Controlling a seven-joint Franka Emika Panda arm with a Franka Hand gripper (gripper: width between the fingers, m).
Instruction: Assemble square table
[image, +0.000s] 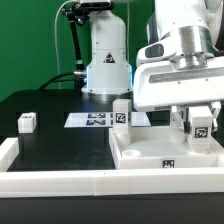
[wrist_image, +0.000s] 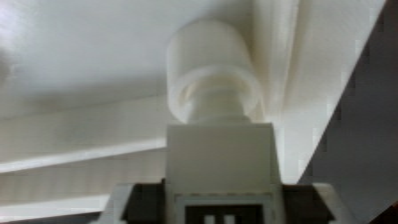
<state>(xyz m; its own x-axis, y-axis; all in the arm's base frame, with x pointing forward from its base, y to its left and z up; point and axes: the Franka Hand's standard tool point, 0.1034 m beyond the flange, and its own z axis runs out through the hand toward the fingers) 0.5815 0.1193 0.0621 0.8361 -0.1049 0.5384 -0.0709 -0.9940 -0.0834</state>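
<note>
The white square table top (image: 150, 152) lies at the exterior view's right, raised rim up. One tagged white leg (image: 121, 114) stands upright at its far corner. My gripper (image: 201, 124) hangs over the right side of the top, shut on a second tagged leg (image: 202, 128). In the wrist view that leg (wrist_image: 221, 150) fills the middle between my dark fingers (wrist_image: 150, 196), and its round peg (wrist_image: 217, 70) points toward the white top (wrist_image: 89, 120). Whether the peg touches the top cannot be told. A third leg (image: 27, 122) lies loose at the left.
The marker board (image: 92, 119) lies flat behind the top, before the robot base (image: 107, 60). A long low white border rail (image: 60, 181) runs along the near table edge and up the left side.
</note>
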